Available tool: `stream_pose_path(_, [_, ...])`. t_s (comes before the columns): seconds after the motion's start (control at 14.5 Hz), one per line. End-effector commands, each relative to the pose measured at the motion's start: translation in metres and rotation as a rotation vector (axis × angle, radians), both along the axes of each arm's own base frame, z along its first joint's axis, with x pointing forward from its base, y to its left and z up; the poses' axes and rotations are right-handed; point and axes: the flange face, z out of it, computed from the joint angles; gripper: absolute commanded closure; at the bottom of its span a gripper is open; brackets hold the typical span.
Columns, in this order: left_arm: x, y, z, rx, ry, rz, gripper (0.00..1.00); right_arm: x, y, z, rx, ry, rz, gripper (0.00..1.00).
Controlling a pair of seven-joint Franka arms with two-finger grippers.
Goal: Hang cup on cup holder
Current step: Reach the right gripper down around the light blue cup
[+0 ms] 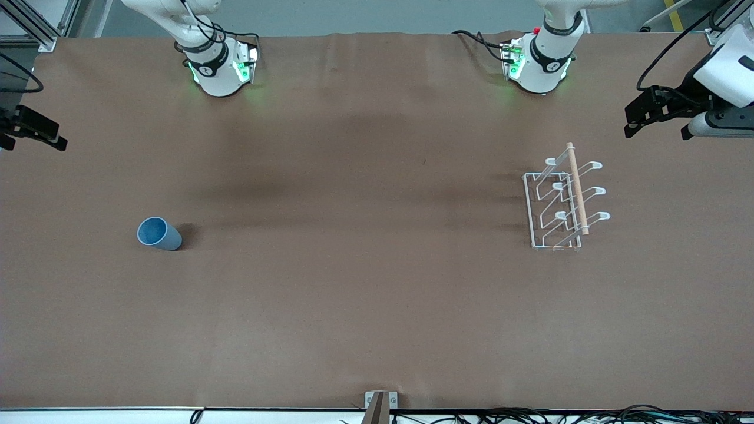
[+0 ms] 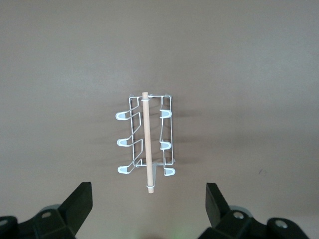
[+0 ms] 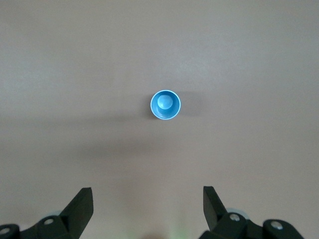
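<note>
The light blue cup (image 1: 159,234) stands upright, mouth up, on the brown table toward the right arm's end; it also shows in the right wrist view (image 3: 165,105). The white wire cup holder (image 1: 562,203) with its wooden rod stands toward the left arm's end and shows in the left wrist view (image 2: 146,142). Its prongs are bare. My right gripper (image 1: 32,141) (image 3: 148,199) is open and empty, up over the table's edge at the right arm's end, apart from the cup. My left gripper (image 1: 658,129) is open and empty, up over the left arm's end, apart from the holder (image 2: 148,199).
The brown table (image 1: 377,294) carries only the cup and the holder. The two arm bases (image 1: 221,65) (image 1: 539,59) stand along the edge farthest from the front camera. A small bracket (image 1: 380,403) sits at the nearest edge, with cables beside it.
</note>
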Motion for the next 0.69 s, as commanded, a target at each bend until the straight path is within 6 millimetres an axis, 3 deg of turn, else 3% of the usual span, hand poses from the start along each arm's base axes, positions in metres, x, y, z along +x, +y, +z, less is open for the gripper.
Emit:
stream_pose_path(0.0, [0.003, 0.001, 0.005, -0.012, 0.004, -0.016, 0.0, 0.008, -0.017, -0.033, 0.015, 0.012, -0.017, 0.03])
stream_pose_path(0.28, [0.003, 0.002, 0.005, -0.014, 0.004, -0.017, 0.0, 0.023, -0.046, -0.104, 0.024, 0.066, -0.067, 0.03])
stream_pose_path(0.62, [0.003, 0.001, 0.005, -0.011, 0.004, -0.008, 0.0, 0.027, -0.056, -0.216, 0.016, 0.038, -0.088, 0.03])
